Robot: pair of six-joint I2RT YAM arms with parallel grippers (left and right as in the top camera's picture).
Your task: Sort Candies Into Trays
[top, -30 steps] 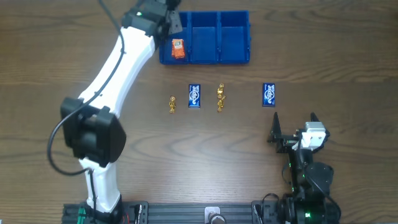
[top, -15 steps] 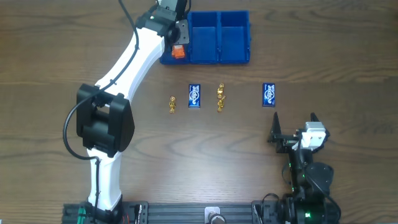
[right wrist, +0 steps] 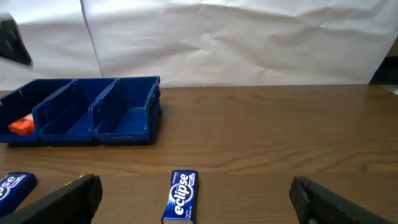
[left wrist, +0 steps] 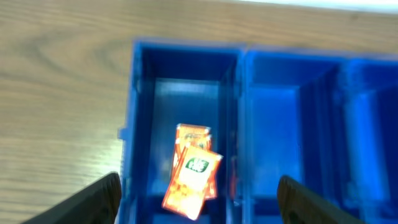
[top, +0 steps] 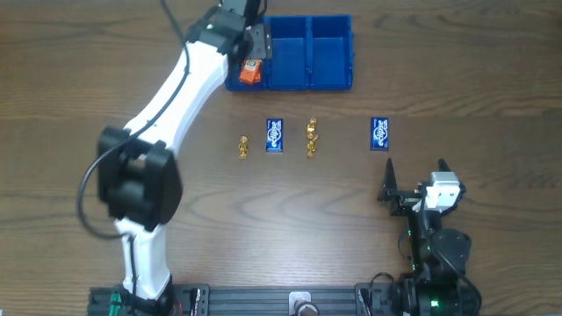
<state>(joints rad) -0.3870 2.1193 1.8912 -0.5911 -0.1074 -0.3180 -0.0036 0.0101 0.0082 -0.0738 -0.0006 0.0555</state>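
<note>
The blue three-compartment tray (top: 309, 81) stands at the table's far side. Its left compartment (left wrist: 186, 106) holds orange candy packs (left wrist: 191, 174), also visible as orange packs (top: 252, 74). My left gripper (top: 254, 39) hovers over that compartment, open with nothing between its fingers (left wrist: 102, 194). Two blue packs (top: 275, 134) (top: 379, 133) and gold-wrapped candies (top: 244, 147) (top: 311, 138) lie in a row mid-table. My right gripper (top: 414, 180) stands open near the front, with the right-hand blue pack (right wrist: 180, 196) just ahead of it.
The tray's middle and right compartments (top: 330, 48) hold nothing. A white backdrop (right wrist: 236, 43) rises behind the table's far edge. Bare wood surrounds the row of candies, with wide room on the left and right sides.
My left gripper has shifted slightly right over the tray's left compartment, now partly covering the orange packs from above. The left elbow swung. The right arm has not moved.
</note>
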